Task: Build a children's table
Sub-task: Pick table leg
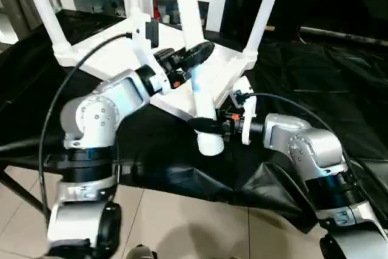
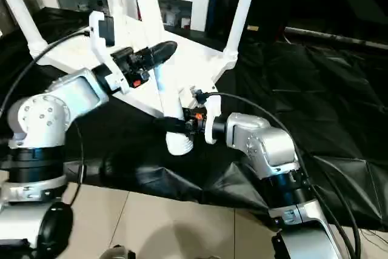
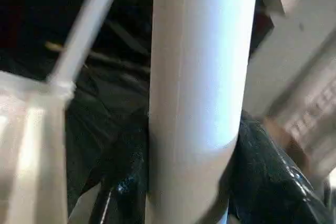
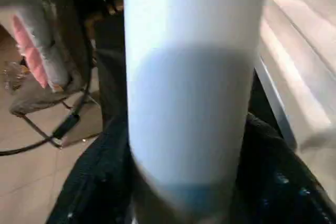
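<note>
A white table leg (image 1: 195, 65) stood tilted at the near corner of the upturned table top (image 1: 121, 59) on the black-draped worktop (image 1: 315, 83), with the left hand (image 1: 195, 54) clasping it higher up and the right hand (image 1: 209, 127) gripping its thick lower end.

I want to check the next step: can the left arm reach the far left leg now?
Probably not yet: the left gripper has its jaws around the near leg and must release it first. Otherwise nothing stands before the far left leg.
</note>
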You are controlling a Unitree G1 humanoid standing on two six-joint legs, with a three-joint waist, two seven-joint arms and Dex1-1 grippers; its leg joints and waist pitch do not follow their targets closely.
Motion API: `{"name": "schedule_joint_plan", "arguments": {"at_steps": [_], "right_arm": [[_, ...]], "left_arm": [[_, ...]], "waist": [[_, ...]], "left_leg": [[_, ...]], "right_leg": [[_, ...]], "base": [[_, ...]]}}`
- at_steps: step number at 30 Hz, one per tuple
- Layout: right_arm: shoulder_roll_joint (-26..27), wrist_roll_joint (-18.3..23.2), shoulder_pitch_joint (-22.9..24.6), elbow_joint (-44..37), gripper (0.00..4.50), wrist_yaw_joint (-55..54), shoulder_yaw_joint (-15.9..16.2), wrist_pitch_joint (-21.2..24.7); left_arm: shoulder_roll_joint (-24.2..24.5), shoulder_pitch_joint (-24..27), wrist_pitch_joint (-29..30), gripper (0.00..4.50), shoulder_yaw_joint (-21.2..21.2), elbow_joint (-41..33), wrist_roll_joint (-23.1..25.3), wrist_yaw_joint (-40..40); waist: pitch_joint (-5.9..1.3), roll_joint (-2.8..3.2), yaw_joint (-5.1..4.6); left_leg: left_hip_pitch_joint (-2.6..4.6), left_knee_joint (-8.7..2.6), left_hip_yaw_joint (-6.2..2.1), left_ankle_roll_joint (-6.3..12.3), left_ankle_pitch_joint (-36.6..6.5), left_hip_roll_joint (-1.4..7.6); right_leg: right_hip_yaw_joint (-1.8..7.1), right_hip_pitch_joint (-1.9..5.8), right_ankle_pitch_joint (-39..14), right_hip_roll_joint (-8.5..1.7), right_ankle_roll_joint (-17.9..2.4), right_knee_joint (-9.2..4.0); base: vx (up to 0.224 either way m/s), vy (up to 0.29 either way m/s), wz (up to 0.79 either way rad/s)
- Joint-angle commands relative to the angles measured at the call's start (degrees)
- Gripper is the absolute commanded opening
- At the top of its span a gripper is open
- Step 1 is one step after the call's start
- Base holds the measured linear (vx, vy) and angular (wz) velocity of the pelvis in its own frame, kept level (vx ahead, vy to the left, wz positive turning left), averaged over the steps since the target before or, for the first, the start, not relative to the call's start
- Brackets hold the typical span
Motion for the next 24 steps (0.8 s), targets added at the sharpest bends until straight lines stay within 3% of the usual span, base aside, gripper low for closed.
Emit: {"name": "schedule_joint_plan", "arguments": {"at_steps": [1, 5, 11, 16, 24], "right_arm": [[-2.1, 0.7, -1.0, -0.9, 3.03, 1.3, -0.8, 1.3], [-5.8, 1.4, -1.5, -2.1, 3.11, 7.6, 1.7, 3.4], [-8.5, 2.0, -1.3, -3.3, 3.11, 11.7, 4.5, 5.8], [-8.6, 1.8, -1.0, -3.3, 3.11, 12.1, 4.8, 5.8], [-8.4, 0.9, -0.6, -2.7, 3.11, 12.0, 5.1, 4.5]], "left_arm": [[0.4, -1.0, 1.5, 1.79, -1.9, -2.2, -0.9, -2.8], [2.0, -1.5, 2.3, 1.79, -4.9, -2.8, -1.1, -6.4], [2.3, -2.7, 1.9, 1.79, -5.3, -1.6, -0.8, -7.9], [2.2, -2.9, 2.0, 1.79, -5.0, -1.6, -1.0, -8.1], [1.8, -3.6, 2.2, 1.79, -4.0, -0.8, -1.6, -8.1]], "waist": [[-5.03, -0.19, 0.06], [-5.07, -0.25, 0.18], [-5.08, -0.42, 0.06], [-5.0, -0.37, 0.07], [-5.18, -0.33, 0.1]], "left_leg": [[0.97, -3.77, 0.2, -1.71, -8.2, 0.6], [0.95, -3.67, 0.24, -1.39, -7.9, 0.54], [0.8, -3.56, 0.24, -1.21, -7.6, 0.52], [0.86, -3.57, 0.23, -1.38, -8.0, 0.58], [0.87, -3.45, 0.26, -1.11, -7.2, 0.52]], "right_leg": [[1.78, 3.21, -11.2, -2.76, -9.1, -3.9], [1.77, 3.44, -10.1, -2.66, -9.2, -3.88], [1.77, 3.52, -10.9, -2.8, -9.5, -3.92], [1.77, 3.37, -12.0, -2.8, -9.6, -4.0], [1.73, 3.48, -9.4, -2.69, -10.4, -3.75]], "base": [[0.0, 0.0, 0.0], [0.0, 0.0, 0.0], [0.0, 0.0, 0.0], [0.0, 0.0, 0.0], [0.0, 0.0, 0.0]]}}
